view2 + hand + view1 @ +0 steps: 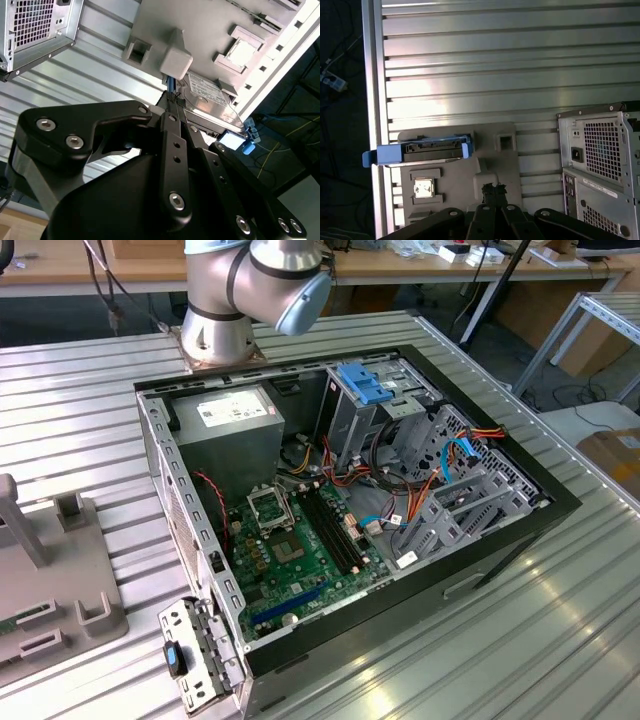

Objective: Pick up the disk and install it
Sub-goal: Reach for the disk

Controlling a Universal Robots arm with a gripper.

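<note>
The disk (422, 150), a grey metal drive in a bright blue carrier rail, stands on its edge in a slot of a grey fixture plate (455, 185) near the table's rim. In the second wrist view the disk (212, 97) shows its labelled face, with the blue rail end sticking out past the plate. My gripper (492, 189) hovers above the plate beside a raised grey post (176, 59), apart from the disk. Its black fingertips (171, 97) are pressed together with nothing between them.
An open computer case (340, 500) lies on the ribbed metal table (560, 620), with an upright grey bay topped by a blue latch (365, 385). The case's rear panel (600, 160) is close to the fixture. The grey fixture plate (60, 580) lies on the exterior view's left.
</note>
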